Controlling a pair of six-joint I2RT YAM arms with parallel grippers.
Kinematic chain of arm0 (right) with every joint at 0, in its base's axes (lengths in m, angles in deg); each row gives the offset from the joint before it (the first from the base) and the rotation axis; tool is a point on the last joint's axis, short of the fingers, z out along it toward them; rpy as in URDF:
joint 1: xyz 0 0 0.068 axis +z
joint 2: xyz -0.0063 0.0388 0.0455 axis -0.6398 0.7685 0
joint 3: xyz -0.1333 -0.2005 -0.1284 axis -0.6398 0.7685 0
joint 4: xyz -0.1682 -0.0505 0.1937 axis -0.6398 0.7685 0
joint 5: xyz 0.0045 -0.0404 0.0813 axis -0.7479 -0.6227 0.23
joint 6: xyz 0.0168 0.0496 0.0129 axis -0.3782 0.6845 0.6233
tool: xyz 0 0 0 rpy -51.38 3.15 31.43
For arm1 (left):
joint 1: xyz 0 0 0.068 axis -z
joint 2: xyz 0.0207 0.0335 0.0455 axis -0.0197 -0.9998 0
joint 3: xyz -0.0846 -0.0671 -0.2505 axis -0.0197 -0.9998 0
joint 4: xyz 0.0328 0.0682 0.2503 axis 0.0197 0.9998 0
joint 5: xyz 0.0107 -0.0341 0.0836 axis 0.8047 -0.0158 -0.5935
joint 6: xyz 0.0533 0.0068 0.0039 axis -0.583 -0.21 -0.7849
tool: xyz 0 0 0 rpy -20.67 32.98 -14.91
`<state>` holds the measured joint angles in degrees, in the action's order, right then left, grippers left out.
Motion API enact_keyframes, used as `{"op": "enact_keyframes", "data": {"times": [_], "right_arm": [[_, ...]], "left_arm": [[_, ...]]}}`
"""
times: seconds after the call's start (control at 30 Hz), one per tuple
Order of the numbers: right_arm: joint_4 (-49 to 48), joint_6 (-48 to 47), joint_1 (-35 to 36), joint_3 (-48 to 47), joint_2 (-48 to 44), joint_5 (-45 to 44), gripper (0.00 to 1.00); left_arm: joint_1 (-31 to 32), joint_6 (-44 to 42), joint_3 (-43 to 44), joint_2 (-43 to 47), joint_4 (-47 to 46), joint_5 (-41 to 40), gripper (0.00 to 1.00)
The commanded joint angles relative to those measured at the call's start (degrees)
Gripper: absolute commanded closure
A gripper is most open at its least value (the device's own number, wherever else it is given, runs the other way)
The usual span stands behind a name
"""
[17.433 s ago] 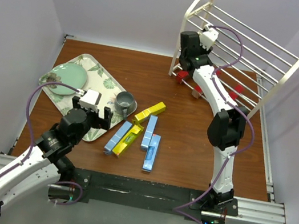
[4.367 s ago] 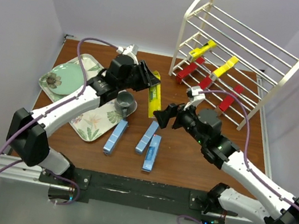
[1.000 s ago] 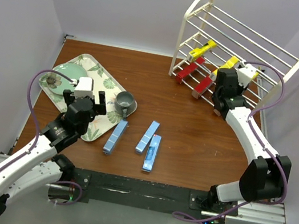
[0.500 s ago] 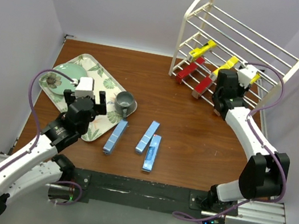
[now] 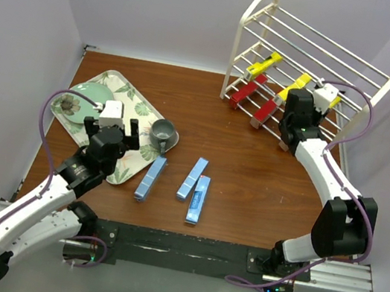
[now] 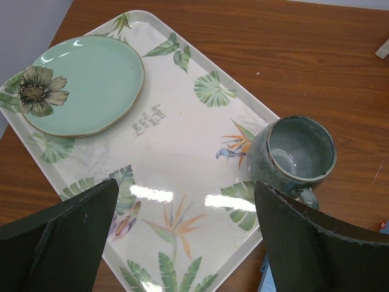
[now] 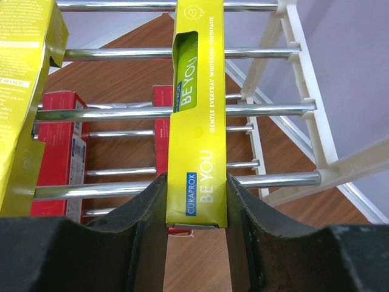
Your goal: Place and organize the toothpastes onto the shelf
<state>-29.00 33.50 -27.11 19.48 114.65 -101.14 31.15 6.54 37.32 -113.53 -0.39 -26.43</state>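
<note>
We see a brown desk [image 5: 251, 171] filling the middle of the top view, with the white shelf [image 5: 373, 98] standing at its upper right. At centre left lies a leaf-patterned tray [image 5: 125, 91], and a green plate [image 5: 82, 100] sits at its upper left end. The left hand [image 6: 185, 194] hangs above the tray, its fingers spread wide with nothing between them. The right hand [image 7: 196, 201] is up at the shelf near the right end, its fingers pressed against the sides of a yellow box [image 7: 197, 115] and pinching it. That box runs across the chrome rods, though we cannot tell whether it rests on them. A grey mug [image 5: 162, 134] stands upright on the tray's right edge.

Two more yellow boxes [image 5: 263, 63] [image 5: 296, 84] lie on the middle tier, side by side and apart. Below them on the bottom tier we count two red boxes [image 5: 243, 92] [image 5: 264, 114] in the top view. Three blue boxes lie flat on the desk at lower centre: one [image 5: 149, 177] just beside the tray's lower right corner, and a pair [image 5: 191, 178] [image 5: 198, 199] close together further right.
</note>
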Motion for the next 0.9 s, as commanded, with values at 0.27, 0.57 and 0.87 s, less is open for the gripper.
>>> {"op": "enact_keyframes", "data": {"times": [0.27, 0.57, 0.87], "right_arm": [[-9.58, -5.22, -0.98, 0.88, -0.75, -2.83, 0.69], [-9.05, -4.87, -2.03, 0.97, 0.05, -0.72, 0.57], [-7.12, -5.04, -2.03, 1.59, -3.90, 3.05, 0.33]], "left_arm": [[-0.28, -0.88, -0.33, -0.37, -2.35, 0.11, 0.01], [-0.19, -0.88, -0.33, -0.36, -2.17, 0.20, 0.01], [-0.28, -0.97, -0.33, -0.10, -2.44, 0.46, 0.01]]}}
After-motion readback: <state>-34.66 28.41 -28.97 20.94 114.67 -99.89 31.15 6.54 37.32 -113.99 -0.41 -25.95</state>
